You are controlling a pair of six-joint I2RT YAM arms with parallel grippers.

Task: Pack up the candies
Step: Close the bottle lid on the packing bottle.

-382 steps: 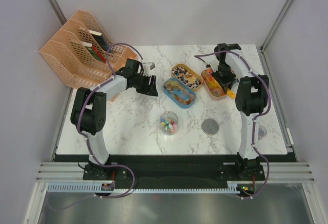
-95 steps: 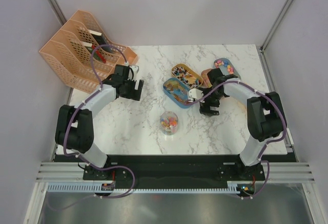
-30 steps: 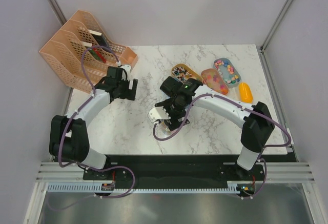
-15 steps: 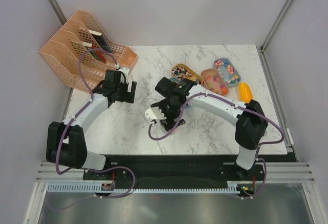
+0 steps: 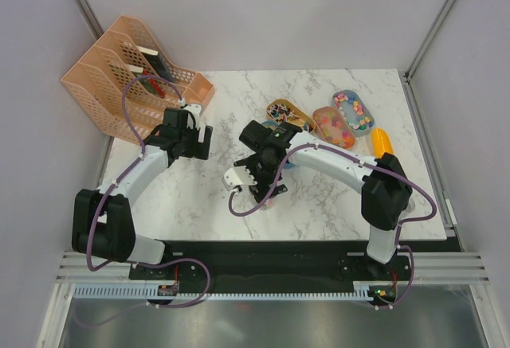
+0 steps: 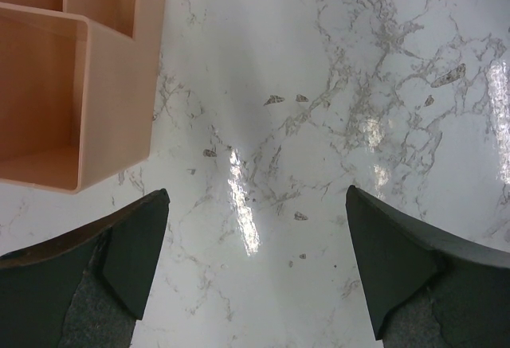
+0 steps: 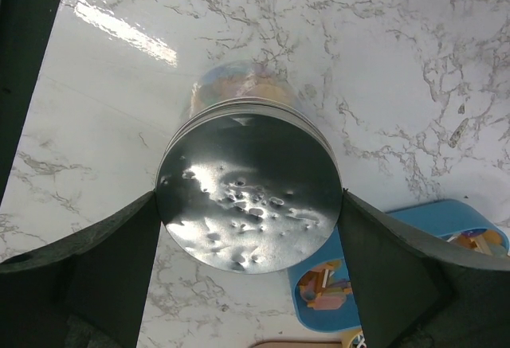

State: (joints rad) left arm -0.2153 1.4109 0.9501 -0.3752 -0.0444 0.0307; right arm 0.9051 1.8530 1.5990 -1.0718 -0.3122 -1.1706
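My right gripper (image 7: 249, 198) is shut on a round silver lid (image 7: 239, 165), one finger against each side of its rim. The lid hangs right over a clear jar (image 7: 233, 84) with candies showing faintly through the glass; I cannot tell whether the lid rests on it. From above, the right gripper (image 5: 266, 179) hides the jar. More candies fill oval trays: yellow (image 5: 287, 113), orange (image 5: 334, 127), grey-blue (image 5: 353, 111) and blue (image 7: 446, 224). My left gripper (image 6: 256, 192) is open over bare marble, seen from above (image 5: 194, 144) left of the jar.
An orange file rack (image 5: 119, 77) stands at the back left, its corner (image 6: 76, 101) just ahead of my left fingers. A yellow-orange scoop (image 5: 382, 142) lies at the right beside the trays. The right arm stretches across the table's middle.
The right gripper picked the lid up from the table's right front and carried it left to the jar; over the last second it only shifted a little. The left arm shifted left and turned.
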